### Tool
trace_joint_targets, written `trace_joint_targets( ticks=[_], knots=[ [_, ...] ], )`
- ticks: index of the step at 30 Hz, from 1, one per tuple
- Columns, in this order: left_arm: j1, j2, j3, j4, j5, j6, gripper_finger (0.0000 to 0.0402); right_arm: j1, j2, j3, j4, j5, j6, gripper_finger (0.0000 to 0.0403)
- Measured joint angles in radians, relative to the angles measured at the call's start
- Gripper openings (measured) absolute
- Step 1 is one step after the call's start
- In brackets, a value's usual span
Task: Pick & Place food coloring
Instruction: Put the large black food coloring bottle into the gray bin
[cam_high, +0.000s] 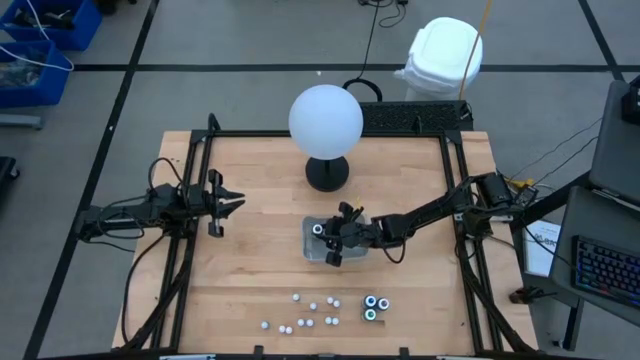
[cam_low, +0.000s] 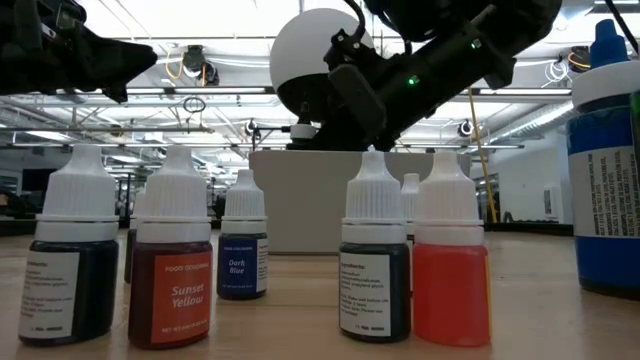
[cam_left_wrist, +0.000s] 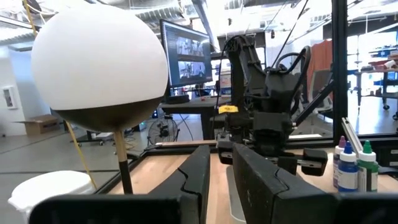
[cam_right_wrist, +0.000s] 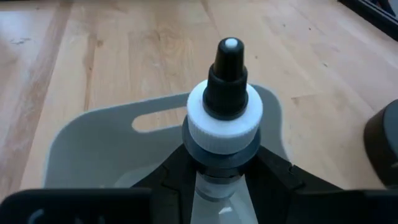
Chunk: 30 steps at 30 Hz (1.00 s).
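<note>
The food coloring bottles stand upright near the table's near edge: several small white-topped ones and three larger dark round ones with purple, blue and green tops. A fourth larger bottle, with a white collar and black nozzle, is in my right gripper, shut on it over the clear tray's left end. My left gripper waits open, above the table's left side, touching nothing. My right gripper pinches the larger bottle between its two fingers just below the white cap collar. The fingers come slanting down from the table's right. The bottle stands about upright above the tray. Whether its base rests in the tray is hidden.
A big white globe on a black base stands just beyond the tray, toward the far edge. Black frame rails run along the table's left and right sides. Bare wood lies between the tray and the row of bottles.
</note>
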Motion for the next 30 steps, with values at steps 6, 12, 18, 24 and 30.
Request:
trace_joint_targets(
  ticks=[6,12,18,24,30],
  knots=[
    [0.000,0.000,0.000,0.000,0.000,0.000,0.0076,-0.008,0.016,-0.001,-0.002,-0.002,-0.002,0.0109],
    [0.000,0.000,0.000,-0.001,0.000,0.000,0.0076,-0.010,0.058,0.001,0.034,-0.007,0.004,0.0109],
    [0.000,0.000,0.000,-0.002,0.000,0.000,0.0076,-0.033,0.062,0.001,0.031,-0.079,0.003,0.0110],
    [0.000,0.000,0.000,-0.002,0.000,0.000,0.0076,-0.035,0.060,0.001,0.026,-0.082,-0.004,0.0114],
    [0.000,0.000,0.000,-0.002,0.000,0.000,0.0076,-0.042,0.060,0.001,0.025,-0.089,-0.003,0.0149]
  ],
)
